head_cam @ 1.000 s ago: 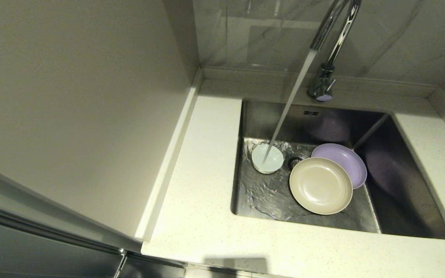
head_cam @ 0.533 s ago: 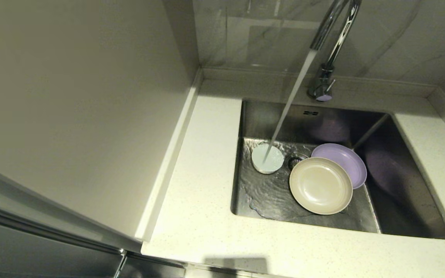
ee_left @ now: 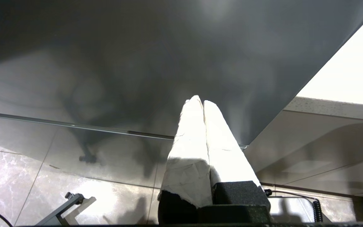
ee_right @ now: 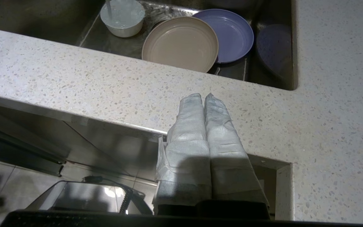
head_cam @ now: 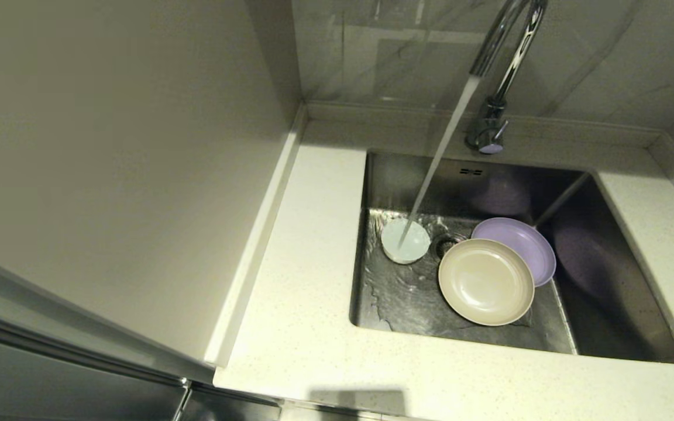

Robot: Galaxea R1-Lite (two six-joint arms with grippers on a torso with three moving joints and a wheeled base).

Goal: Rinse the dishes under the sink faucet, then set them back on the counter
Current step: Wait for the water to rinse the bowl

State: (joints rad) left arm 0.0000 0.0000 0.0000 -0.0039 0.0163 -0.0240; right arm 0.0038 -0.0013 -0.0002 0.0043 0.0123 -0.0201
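Water runs from the faucet [head_cam: 504, 64] in a slanted stream into the sink [head_cam: 618, 280], landing in the small white bowl [head_cam: 405, 240], which stands upright on the sink floor toward its left side and looks full. Rippling water spreads over the floor around and in front of the bowl. Just to the right of the bowl lies the round drain [head_cam: 446, 244], partly covered by the beige plate [head_cam: 485, 281]. That plate lies face up near the middle of the sink floor, its far right edge overlapping the purple plate [head_cam: 524, 240], which sits behind it and leans toward the right wall of the sink. All three dishes are inside the sink; none is on the counter [head_cam: 308, 280], which wraps around the sink on the left, front and right, with a raised rim along the walls.

Neither arm shows in the head view. The left gripper [ee_left: 199, 100] hangs low beside a dark glossy cabinet panel [ee_left: 131, 63], below the counter's edge, its white-wrapped fingers pressed together with nothing between them. The right gripper [ee_right: 204, 96] sits at the front of the counter, above the level of its top, pointing toward the sink; its wrapped fingers are also pressed together and hold nothing. From there the bowl [ee_right: 123, 17], beige plate [ee_right: 181, 42] and purple plate [ee_right: 233, 33] are seen over the counter's edge.
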